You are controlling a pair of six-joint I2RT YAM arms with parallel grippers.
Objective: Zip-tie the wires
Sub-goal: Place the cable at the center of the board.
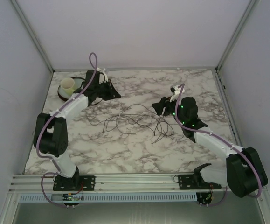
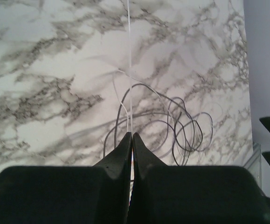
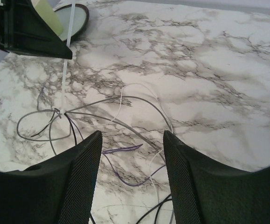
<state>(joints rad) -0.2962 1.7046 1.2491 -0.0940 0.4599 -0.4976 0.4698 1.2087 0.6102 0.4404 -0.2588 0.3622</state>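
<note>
Wires (image 1: 135, 122) lie in loose, dark loops and curls at the middle of the worktop (image 1: 125, 154), flat on the marble surface. In the left wrist view they (image 2: 176, 126) spread ahead of the fingertips and to the side, and in the right wrist view they (image 3: 125, 116) fan out just beyond the right arm's fingers.

A thin white zip tie (image 3: 65, 84) runs from the bunch toward the far left corner. Its lower end seems to meet the wires where several strands cross, but the view is too coarse to say whether it goes around them. In the left wrist view the zip tie (image 2: 129, 70) shows as a straight pale line leading away from the fingertips.

The left gripper (image 2: 131, 136) is pinched closed on the zip tie, its fingers pressed together with only the strip between them. From above it (image 1: 117, 94) sits between the wires and the far left corner, and the right wrist camera also catches it (image 3: 69, 55).

The right gripper (image 3: 131, 137) stands partly open and holds nothing, with wires and bare marble showing in the gap. From above it (image 1: 159, 108) sits at the right side of the bunch, well above the strands.

A pale cup (image 1: 68, 84) stands on a dark plate (image 1: 62, 95) in the far left corner, just behind the left gripper.
</note>
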